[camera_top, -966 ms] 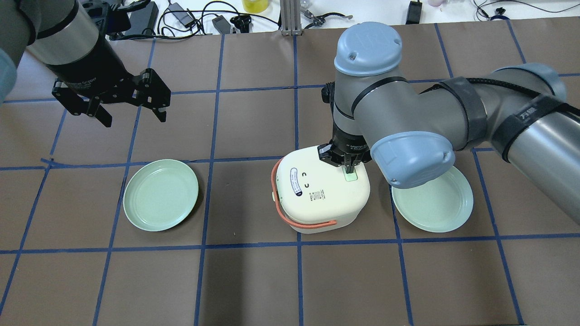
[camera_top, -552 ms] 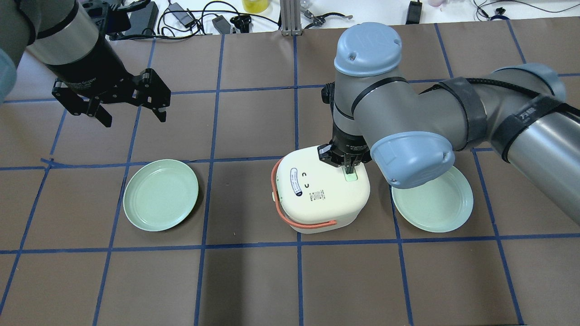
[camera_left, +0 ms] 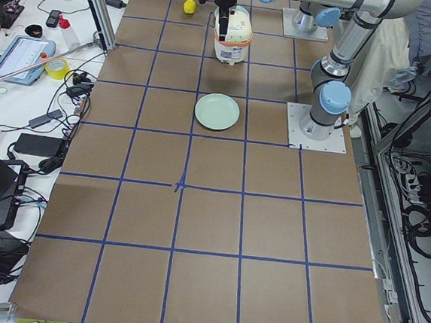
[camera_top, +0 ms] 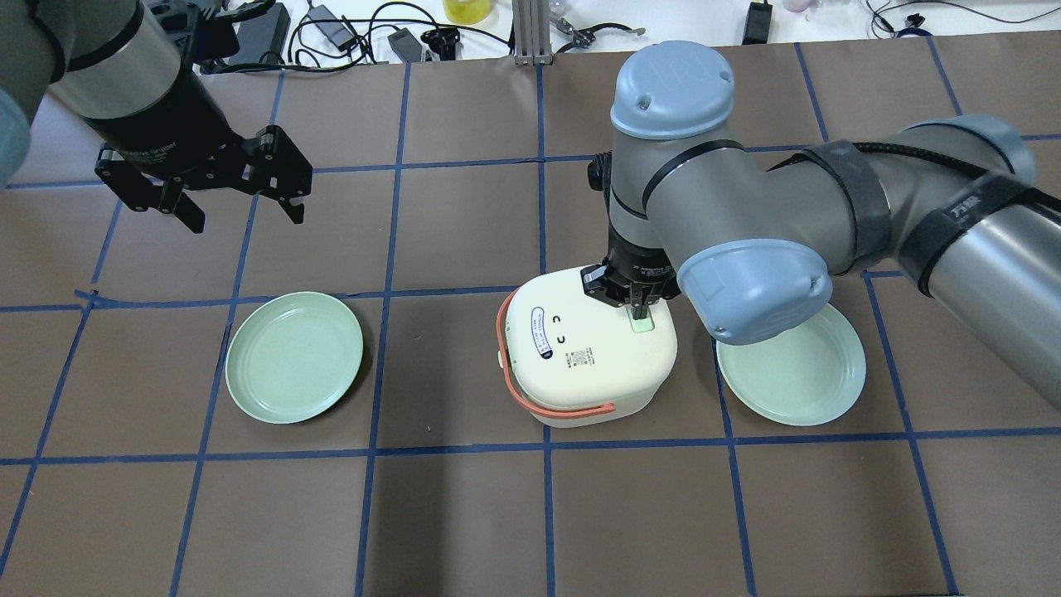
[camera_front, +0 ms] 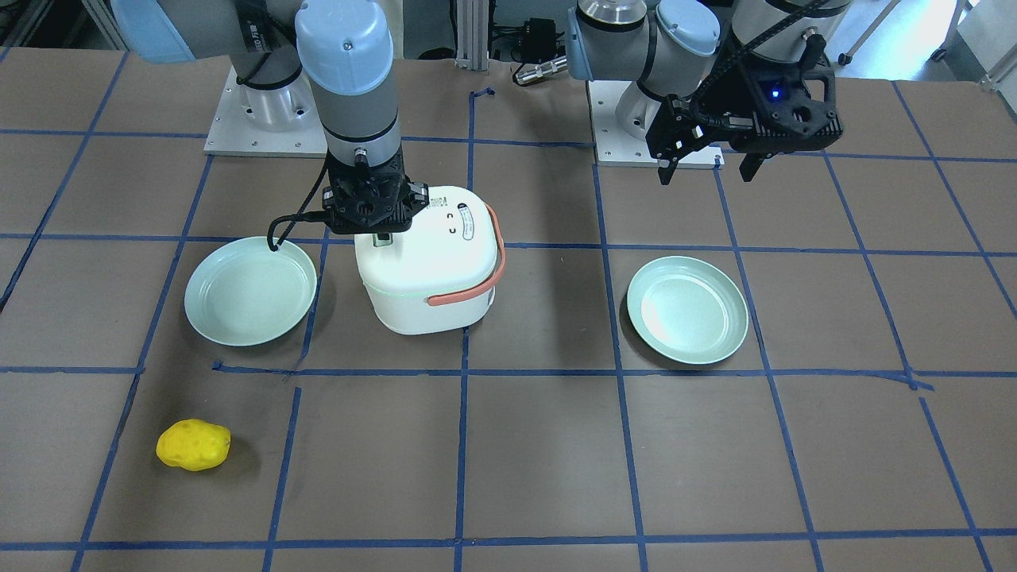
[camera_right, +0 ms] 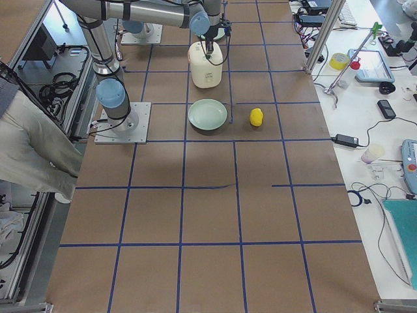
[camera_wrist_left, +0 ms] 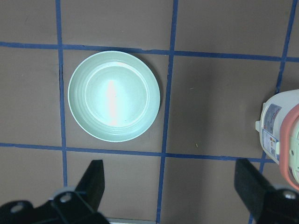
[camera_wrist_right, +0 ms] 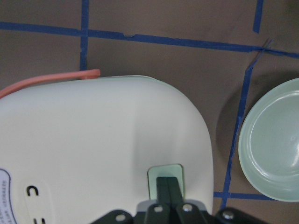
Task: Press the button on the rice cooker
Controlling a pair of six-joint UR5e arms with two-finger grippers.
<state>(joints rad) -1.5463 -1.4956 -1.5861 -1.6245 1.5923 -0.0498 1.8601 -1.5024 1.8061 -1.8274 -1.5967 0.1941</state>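
A white rice cooker (camera_top: 588, 352) with an orange handle (camera_top: 572, 410) stands mid-table; it also shows in the front view (camera_front: 429, 266). Its pale green button (camera_wrist_right: 166, 176) sits on the lid near the right edge, and it shows in the overhead view (camera_top: 642, 323). My right gripper (camera_top: 639, 312) is shut, pointing straight down, its fingertips (camera_wrist_right: 167, 185) resting on the button. My left gripper (camera_top: 240, 211) is open and empty, hovering high over the table's far left, away from the cooker.
One green plate (camera_top: 294, 356) lies left of the cooker, another plate (camera_top: 792, 369) lies right of it, partly under my right arm's elbow. A yellow lumpy object (camera_front: 193, 445) lies toward the far edge. Cables and tools (camera_top: 348, 33) lie beyond the far edge.
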